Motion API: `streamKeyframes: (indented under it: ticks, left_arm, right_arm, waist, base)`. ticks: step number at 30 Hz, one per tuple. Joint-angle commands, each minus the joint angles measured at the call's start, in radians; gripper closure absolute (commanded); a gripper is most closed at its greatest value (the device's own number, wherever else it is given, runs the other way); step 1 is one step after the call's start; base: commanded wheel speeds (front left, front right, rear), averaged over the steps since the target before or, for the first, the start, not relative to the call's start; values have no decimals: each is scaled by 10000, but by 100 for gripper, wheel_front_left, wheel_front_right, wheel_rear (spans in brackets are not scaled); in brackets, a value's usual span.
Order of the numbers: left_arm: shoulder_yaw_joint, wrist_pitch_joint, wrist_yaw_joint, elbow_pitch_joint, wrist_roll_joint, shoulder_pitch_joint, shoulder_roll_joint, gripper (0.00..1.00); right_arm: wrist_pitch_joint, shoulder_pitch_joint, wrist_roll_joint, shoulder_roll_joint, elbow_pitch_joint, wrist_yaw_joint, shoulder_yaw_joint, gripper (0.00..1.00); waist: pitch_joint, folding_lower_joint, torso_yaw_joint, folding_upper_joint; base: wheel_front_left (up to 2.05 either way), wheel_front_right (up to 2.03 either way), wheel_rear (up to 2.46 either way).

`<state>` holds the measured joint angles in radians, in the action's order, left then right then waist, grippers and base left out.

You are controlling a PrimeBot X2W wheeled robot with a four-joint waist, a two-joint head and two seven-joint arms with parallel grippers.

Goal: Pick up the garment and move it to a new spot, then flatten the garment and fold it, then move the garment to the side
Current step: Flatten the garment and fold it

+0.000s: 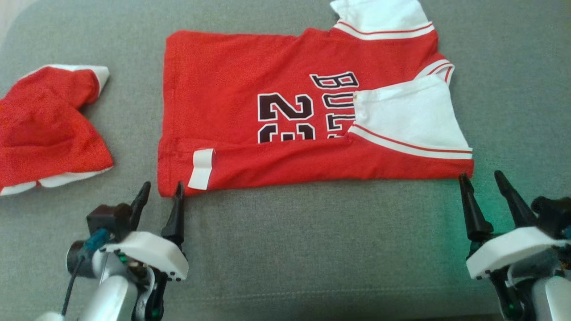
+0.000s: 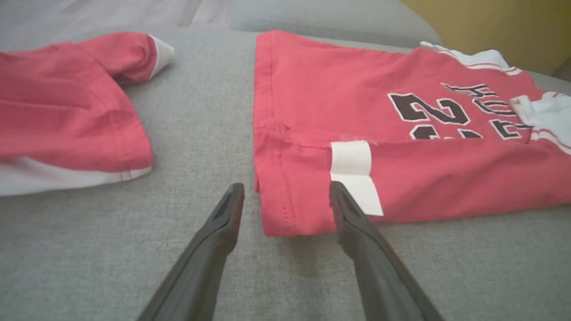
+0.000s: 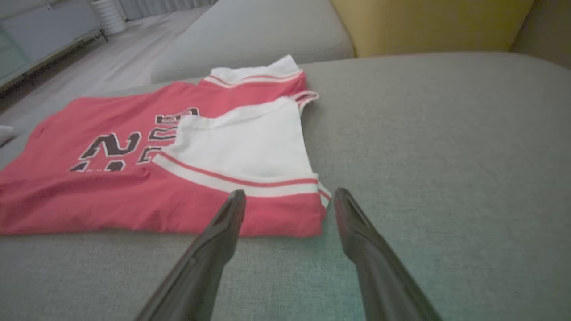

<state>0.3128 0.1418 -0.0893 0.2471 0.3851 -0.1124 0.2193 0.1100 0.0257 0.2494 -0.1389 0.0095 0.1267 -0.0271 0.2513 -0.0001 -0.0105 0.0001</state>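
The garment [image 1: 250, 80] is a red jersey with white sleeves and dark numerals, lying flat on the grey cushion with its near long edge folded up over the print. A white label [image 1: 201, 168] shows on that fold. My left gripper [image 1: 161, 186] stands open at the jersey's near left corner [image 2: 294, 218], one finger on each side of it, nothing pinched. My right gripper [image 1: 482, 176] stands open at the near right corner [image 3: 308, 223], fingers straddling it just short of the cloth. In the right wrist view the folded white sleeve [image 3: 250, 142] lies on top.
A second red and white garment [image 1: 44, 129] lies bunched at the left, also in the left wrist view [image 2: 67, 107]. The grey sofa cushion [image 1: 312, 249] stretches bare in front and to the right. A yellow cushion [image 3: 428, 22] stands behind.
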Motion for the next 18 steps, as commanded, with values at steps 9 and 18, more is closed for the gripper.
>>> streamKeyframes:
  ticks: [9, 18]
  left_arm:
    - [-284, -451, 599, 816, 602, -1305, 38, 0]
    - [-62, -974, 913, 1252, 708, -1829, 183, 100]
  right_arm:
    - [961, -1269, 394, -316, 674, 40, -96, 0]
    - [1904, -1945, 799, -239, 1184, 40, -118, 100]
  waist:
    - [749, 1, 170, -1]
    - [1012, 1, 254, -1]
  base:
    - [0, 0, 0]
    - [0, 0, 0]
